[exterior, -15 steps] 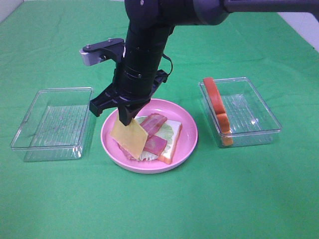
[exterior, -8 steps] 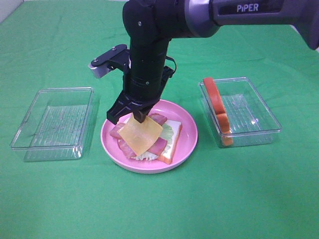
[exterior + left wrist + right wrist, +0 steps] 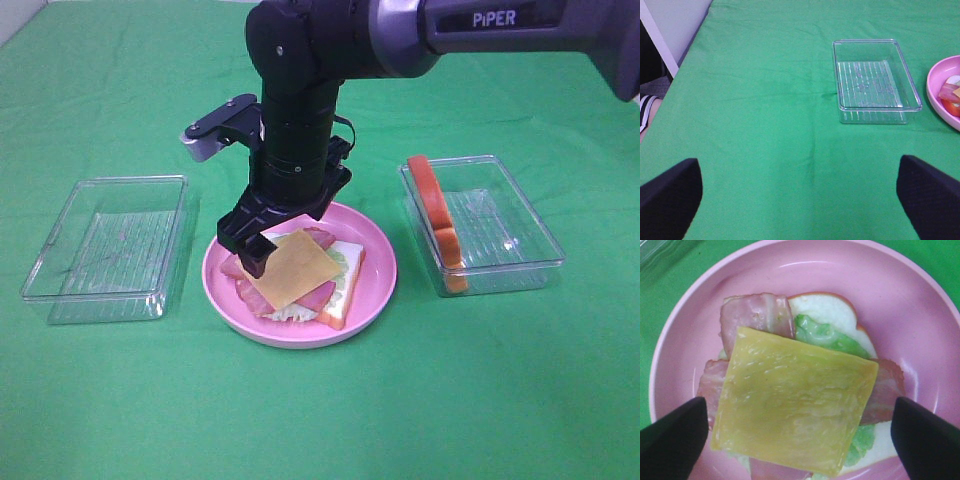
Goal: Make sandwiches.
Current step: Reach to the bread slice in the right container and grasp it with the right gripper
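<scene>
White "PiPER" lettering on the dark arm (image 3: 500,22) at top right, right hand (image 3: 275,235) jaws apart over yellow cheese square (image 3: 296,268) on round pink plate (image 3: 375,285), left hand (image 3: 800,192) jaws apart over green desk (image 3: 765,125)

Even bright overhead light is washing all views, shadows staying soft. Glare is streaking the clear tray (image 3: 482,225) ribs and the pink plate (image 3: 920,315) rim around 12 o'clock. Right wrist view is blurring slightly; the black fingers (image 3: 927,440) are sitting out of focus
</scene>
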Controlling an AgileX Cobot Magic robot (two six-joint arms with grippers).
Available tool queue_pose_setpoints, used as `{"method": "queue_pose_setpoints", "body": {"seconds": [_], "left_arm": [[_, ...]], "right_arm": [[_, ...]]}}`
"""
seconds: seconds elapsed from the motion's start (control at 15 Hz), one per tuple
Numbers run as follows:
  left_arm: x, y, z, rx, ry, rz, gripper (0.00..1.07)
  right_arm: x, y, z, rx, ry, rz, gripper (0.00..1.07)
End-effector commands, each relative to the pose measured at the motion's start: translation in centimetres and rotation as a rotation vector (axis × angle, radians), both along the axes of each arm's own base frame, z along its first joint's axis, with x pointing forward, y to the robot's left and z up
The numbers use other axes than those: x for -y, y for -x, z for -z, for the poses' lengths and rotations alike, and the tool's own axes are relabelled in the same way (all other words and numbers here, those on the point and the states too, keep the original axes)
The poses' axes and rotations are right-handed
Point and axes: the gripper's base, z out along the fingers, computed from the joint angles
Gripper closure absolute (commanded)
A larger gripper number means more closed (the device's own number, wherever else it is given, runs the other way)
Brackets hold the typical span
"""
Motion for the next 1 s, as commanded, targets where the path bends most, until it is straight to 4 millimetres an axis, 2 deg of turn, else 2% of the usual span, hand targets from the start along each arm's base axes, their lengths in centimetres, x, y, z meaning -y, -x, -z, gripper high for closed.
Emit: {"method": "queue_pose_setpoints", "body": {"seconds": [0.07,0.2,0.33,0.73,0.8,1.0], "left_arm": [[0.1,0.2,0.0,0.014,0.002,0.002,0.06],[0.1,0.2,0.0,0.014,0.002,0.002,0.06],[0.1,0.2,0.0,0.014,0.002,0.002,0.06],[0.1,0.2,0.0,0.014,0.002,0.002,0.06],[0.1,0.2,0.0,0.014,0.002,0.002,0.06],[0.1,0.2,0.0,0.014,0.002,0.002,0.06]], "right_arm": [[0.1,0.0,-1.7,0.03,-0.007,-0.008,0.11],[0.3,0.1,-3.2,0.061,-0.02,-0.011,0.11],[0.9,0.3,-5.8,0.129,-0.03,-0.023,0.11],[3.8,2.0,-15.3,0.353,-0.062,-0.025,0.11],[5.0,2.7,-17.8,0.418,-0.059,0.01,0.11],[6.7,3.1,-19.8,0.493,-0.015,0.102,0.11]]}}
